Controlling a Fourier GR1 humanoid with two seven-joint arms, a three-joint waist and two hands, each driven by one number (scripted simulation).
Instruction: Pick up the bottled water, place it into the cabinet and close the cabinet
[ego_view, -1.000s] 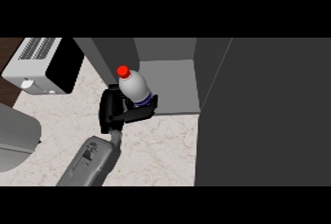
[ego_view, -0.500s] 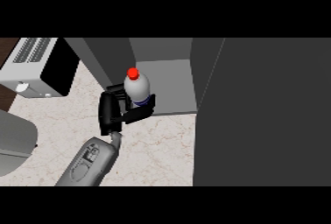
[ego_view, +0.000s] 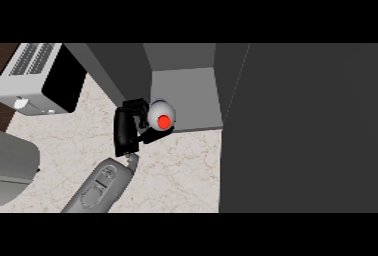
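Forearm: grey, rising from the lower edge over the marbled tabletop, angled up and slightly right.
Robot hand: the left one, black, upright above the wrist, fingers curled round the bottled water from its left side.
Bottled water: seen almost from above, red cap facing the camera, at the front lip of the cabinet shelf.
Cabinet door: dark panel, standing open at the right.
Toaster: white, far left.
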